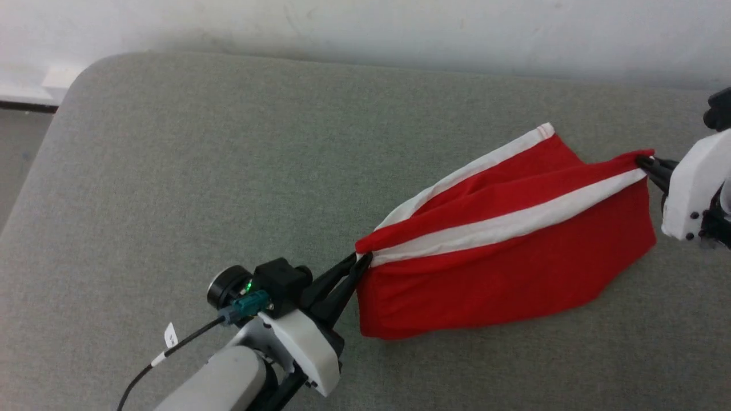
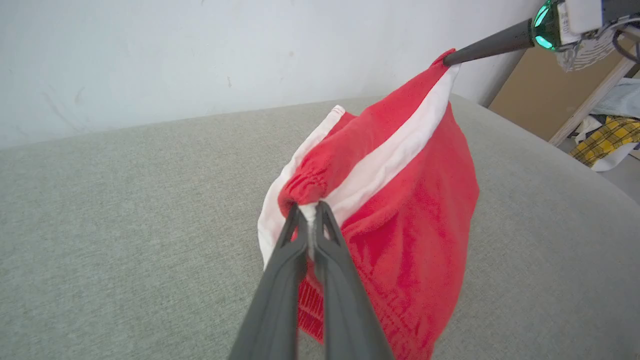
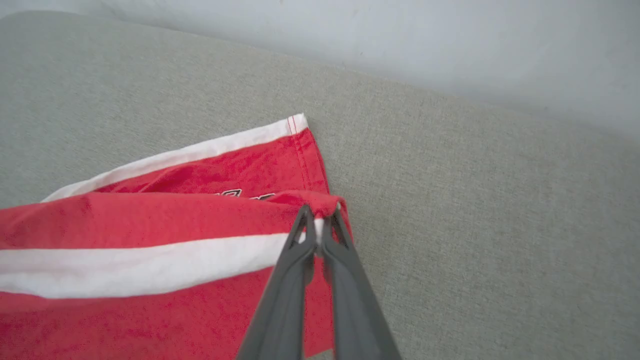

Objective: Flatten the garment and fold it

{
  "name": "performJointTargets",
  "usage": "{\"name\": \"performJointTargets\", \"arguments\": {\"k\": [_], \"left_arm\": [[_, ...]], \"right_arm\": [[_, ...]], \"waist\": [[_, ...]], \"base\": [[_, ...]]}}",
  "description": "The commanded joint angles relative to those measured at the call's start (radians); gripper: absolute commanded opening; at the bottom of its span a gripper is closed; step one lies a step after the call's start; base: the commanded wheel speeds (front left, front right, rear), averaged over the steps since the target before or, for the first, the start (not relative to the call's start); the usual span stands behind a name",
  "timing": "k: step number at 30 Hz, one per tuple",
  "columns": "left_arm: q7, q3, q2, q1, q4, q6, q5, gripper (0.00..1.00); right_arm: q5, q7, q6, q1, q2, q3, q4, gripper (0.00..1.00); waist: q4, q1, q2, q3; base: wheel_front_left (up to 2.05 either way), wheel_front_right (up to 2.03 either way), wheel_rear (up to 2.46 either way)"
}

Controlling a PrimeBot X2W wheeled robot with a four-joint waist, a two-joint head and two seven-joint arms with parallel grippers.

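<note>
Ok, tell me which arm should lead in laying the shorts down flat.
Left, probably. The left fingers are shut on the gathered waistband end of the shorts, with broad bare cushion on their side to pull into; the right fingers, shut on the other end, sit near the cushion's edge.

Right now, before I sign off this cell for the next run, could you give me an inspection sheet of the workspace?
Surface: grey woven cushion, smooth.
Job's things: red shorts, stretched along the white side stripe between both tools, sagging below, not flat, not yet folded.
Clutter: nothing seen.
Grippers: left tool shut on the gathered waistband end; right tool shut on the hem end.
Cables: black cable with a white tag, loose beside the left forearm.
Surroundings: white wall behind; yellow plaid cloth and a brown panel beyond the cushion's edge.
</note>
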Motion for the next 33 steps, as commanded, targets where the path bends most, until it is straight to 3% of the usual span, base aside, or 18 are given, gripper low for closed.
{"name": "performJointTargets", "arguments": {"k": [1,14,26,27,28,29,33], "left_arm": [[-0.010,0.003,-0.013,-0.032,0.023,-0.012,0.013,0.00],[-0.064,-0.034,-0.113,-0.150,0.177,-0.054,0.034,0.00],[-0.105,-0.052,-0.179,-0.208,0.270,-0.070,0.040,0.00],[-0.107,-0.053,-0.182,-0.211,0.278,-0.071,0.040,0.00],[-0.108,-0.054,-0.185,-0.214,0.288,-0.071,0.039,0.88],[-0.109,-0.053,-0.188,-0.215,0.298,-0.069,0.038,1.00],[-0.120,-0.043,-0.189,-0.208,0.322,-0.056,0.037,1.00]], "right_arm": [[-0.023,-0.006,-0.001,-0.044,-0.001,0.020,0.044,0.00],[-0.115,-0.142,-0.001,-0.290,-0.024,0.130,0.333,0.00],[-0.136,-0.252,-0.001,-0.365,-0.041,0.222,0.499,0.00],[-0.140,-0.264,-0.001,-0.367,-0.042,0.231,0.510,0.55],[-0.139,-0.278,-0.001,-0.369,-0.040,0.235,0.522,1.00],[-0.133,-0.290,-0.001,-0.369,-0.033,0.241,0.532,1.00],[-0.109,-0.334,-0.001,-0.367,-0.018,0.267,0.568,1.00]], "waist": [[0.061,-0.0004,0.0001,0.075],[0.141,-0.0004,0.0001,0.170],[0.171,-0.0004,0.0001,0.196],[0.170,-0.0004,0.0001,0.196],[0.168,-0.0004,0.0001,0.194],[0.165,-0.0004,0.0001,0.190],[0.150,-0.0004,0.0001,0.153]], "base": [[0.00,0.00,0.00],[0.00,0.00,0.00],[0.00,0.00,0.00],[0.00,0.00,0.00],[0.00,0.00,0.00],[0.00,0.00,0.00],[0.00,0.00,0.00]]}}
